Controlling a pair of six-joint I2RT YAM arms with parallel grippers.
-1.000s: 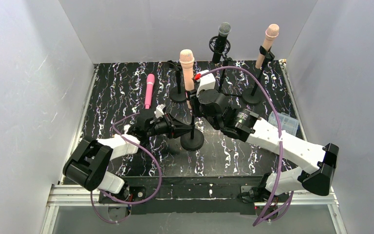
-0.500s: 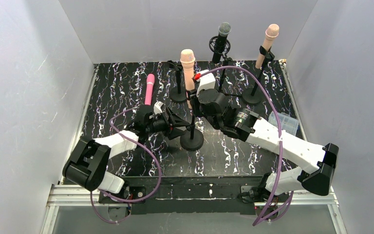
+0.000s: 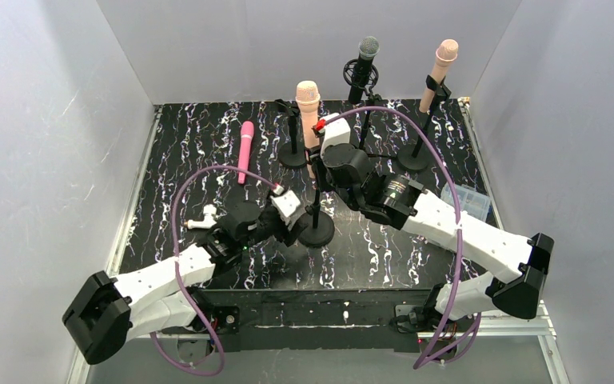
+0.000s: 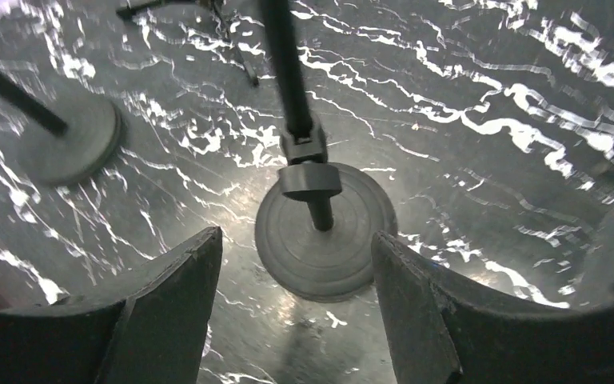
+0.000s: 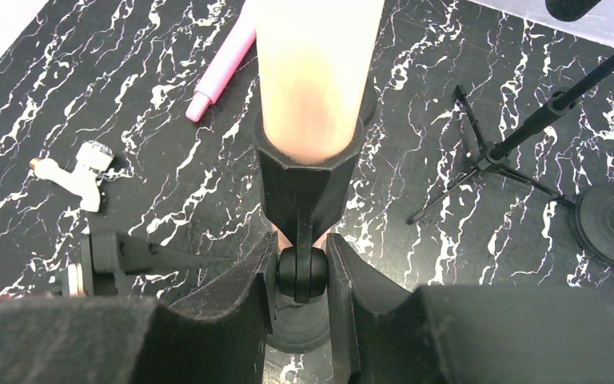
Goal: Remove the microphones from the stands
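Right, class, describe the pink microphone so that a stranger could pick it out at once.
Start at the black marbled table and look at its far left part. There lies the pink microphone. It alone is bright pink and lies flat; the centre peach microphone, the black microphone and the right peach microphone all sit upright in stands.

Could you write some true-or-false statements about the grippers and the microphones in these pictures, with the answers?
1. The right gripper is shut on the stand joint below the peach microphone. True.
2. The left gripper is clamped on the stand pole. False: it is open and grips nothing; the round base shows between its fingers.
3. The pink microphone lies on the table. True.
4. The peach microphone is out of its clip. False: it sits in the clip.
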